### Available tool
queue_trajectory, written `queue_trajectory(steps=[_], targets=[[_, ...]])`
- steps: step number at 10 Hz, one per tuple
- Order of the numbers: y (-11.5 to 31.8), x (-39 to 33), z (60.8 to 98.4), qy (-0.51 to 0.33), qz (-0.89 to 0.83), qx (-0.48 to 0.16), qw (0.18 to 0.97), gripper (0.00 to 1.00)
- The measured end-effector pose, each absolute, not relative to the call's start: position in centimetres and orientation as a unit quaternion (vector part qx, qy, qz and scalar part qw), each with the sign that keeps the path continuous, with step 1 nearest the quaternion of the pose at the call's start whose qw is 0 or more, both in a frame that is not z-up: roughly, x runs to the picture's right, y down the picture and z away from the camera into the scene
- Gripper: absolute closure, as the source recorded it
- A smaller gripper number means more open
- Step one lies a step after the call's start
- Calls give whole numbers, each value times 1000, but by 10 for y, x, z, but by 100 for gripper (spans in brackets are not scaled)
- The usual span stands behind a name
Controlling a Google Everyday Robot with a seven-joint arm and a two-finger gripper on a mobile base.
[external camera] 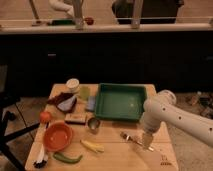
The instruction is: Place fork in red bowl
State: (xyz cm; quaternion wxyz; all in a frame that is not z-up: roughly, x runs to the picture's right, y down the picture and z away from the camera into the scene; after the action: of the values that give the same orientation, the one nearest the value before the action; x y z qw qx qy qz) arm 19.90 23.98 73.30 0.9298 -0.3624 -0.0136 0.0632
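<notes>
So the gripper (148, 143) is still well above the fork's (131, 138) handle end on the table's (115, 157) right side. The red bowl (57, 136) sits well apart at the left edge.

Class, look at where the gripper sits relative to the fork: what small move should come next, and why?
Probably lower the gripper onto the fork and close on its handle. The gripper hangs over the handle end near the table's front right, the fork lies flat, and the red bowl sits far left.

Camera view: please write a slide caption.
Gripper well above the fork on the table; red bowl far across.
</notes>
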Motion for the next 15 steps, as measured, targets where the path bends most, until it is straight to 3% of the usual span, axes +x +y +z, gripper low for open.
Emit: queue_trajectory(steps=[6, 15], targets=[[289, 189, 756, 22, 79, -340, 937, 20], [306, 174, 771, -4, 77, -364, 928, 20]])
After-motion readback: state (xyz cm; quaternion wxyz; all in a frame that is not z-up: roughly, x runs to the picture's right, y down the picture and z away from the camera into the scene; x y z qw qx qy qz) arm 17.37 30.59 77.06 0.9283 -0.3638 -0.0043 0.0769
